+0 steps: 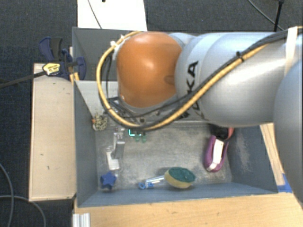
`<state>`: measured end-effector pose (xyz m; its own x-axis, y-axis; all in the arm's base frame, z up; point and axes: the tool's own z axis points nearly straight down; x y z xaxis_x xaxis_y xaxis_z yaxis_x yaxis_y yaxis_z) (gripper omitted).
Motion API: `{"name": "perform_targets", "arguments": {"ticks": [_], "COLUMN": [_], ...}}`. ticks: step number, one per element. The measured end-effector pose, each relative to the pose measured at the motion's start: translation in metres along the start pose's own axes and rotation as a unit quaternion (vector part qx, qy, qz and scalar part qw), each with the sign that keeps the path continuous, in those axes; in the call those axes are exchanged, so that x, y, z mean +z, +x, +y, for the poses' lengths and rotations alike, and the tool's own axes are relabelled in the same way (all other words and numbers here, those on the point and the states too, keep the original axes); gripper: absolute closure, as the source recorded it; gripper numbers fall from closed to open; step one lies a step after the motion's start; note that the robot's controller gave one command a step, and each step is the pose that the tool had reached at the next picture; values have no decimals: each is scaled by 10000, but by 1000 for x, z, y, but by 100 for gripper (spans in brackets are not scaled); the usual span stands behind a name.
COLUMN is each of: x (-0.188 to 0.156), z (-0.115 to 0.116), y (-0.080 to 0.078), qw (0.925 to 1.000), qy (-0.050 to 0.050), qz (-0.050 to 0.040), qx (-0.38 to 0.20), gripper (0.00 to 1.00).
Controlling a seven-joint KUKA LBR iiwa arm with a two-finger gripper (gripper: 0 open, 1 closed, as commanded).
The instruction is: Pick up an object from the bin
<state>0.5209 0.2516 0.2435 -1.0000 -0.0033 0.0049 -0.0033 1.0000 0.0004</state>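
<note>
Cables and the smooth orange dome [147, 70] on the arm [227, 79] cover the far half of the grey metal bin [84, 150], so whatever lies there is hidden. Below the dome the gripper [114, 155] hangs as a pale metallic shape over the left part of the floor. Its outline is hard to read, and I cannot tell whether it is spread or closed, or whether it holds anything.

Nearest to it, in the near-left corner, lies a small knobbly blue lump [108, 180]. To the right, along the near wall, are a slim blue-tipped tube [150, 182] and, touching it, a round tan pad with a dark green top [180, 177]. A glossy purple-and-white thing [215, 154] lies at the right, its far end under the arm. A small mottled ball [99, 122] sits by the left wall.
</note>
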Motion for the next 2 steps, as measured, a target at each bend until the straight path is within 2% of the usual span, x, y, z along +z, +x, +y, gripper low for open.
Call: {"name": "perform_targets", "arguments": {"ticks": [1,2], "x": [155,169], "z": [-10,-8], "y": [31,36], "qw": [9984,9998], "qy": [8,-31], "qz": [5,-62], "qx": [-557,-209], "gripper": [0,0]}}
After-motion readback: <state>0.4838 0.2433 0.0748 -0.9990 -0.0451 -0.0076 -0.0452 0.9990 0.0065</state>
